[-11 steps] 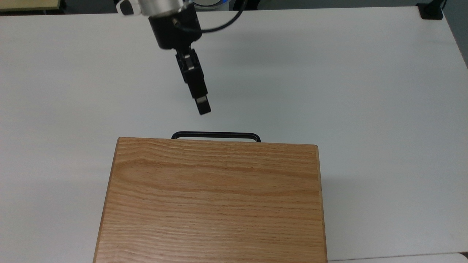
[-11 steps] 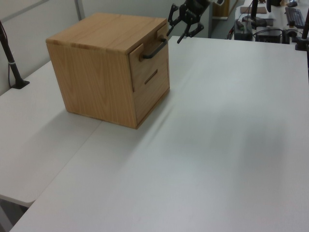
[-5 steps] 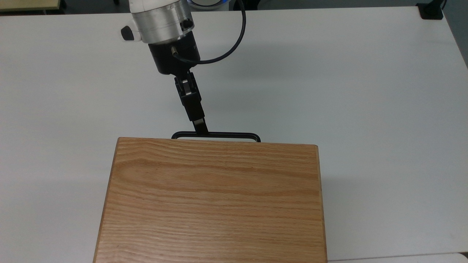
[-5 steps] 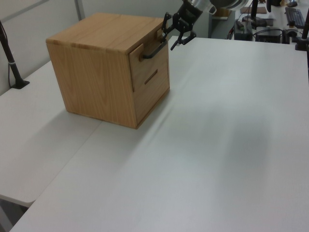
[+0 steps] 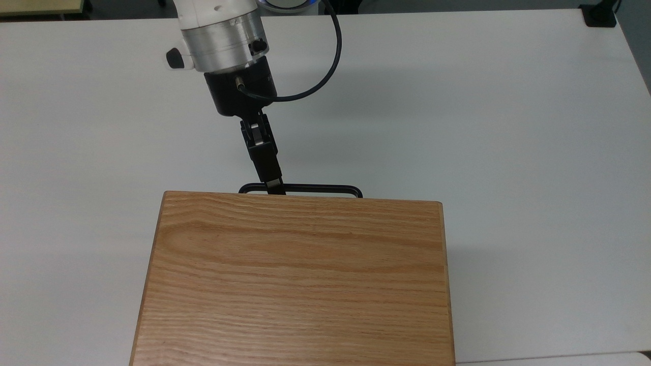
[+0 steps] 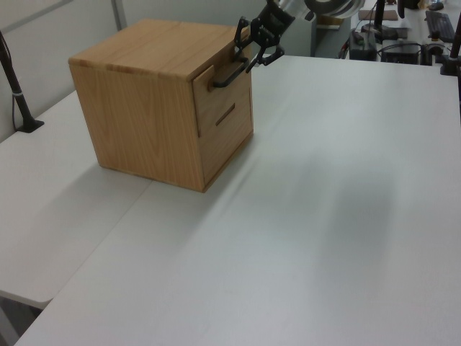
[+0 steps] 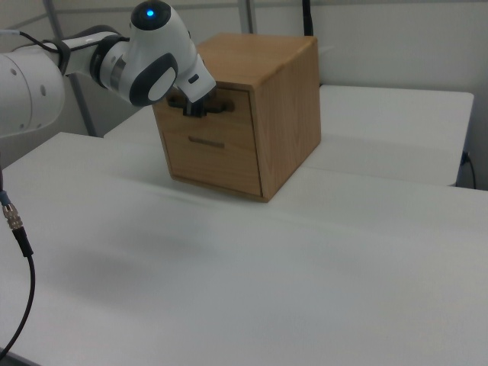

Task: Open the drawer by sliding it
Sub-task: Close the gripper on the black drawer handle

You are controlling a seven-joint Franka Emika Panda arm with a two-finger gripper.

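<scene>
We see drawer (image 6: 225, 90) at top of cabinet (image 5: 297, 279), not yet slid out. Gripper (image 6: 245, 59) at handle (image 5: 325, 189), fingers spread around bar. Closing and pulling remain, we judge.

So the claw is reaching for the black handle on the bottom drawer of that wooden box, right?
Not the bottom one. In the left view the claw is at the black handle of the top drawer of the wooden box.

top view: overhead | left view, right view: opposite oblique sides | shared: cabinet (image 5: 297, 277)
</scene>
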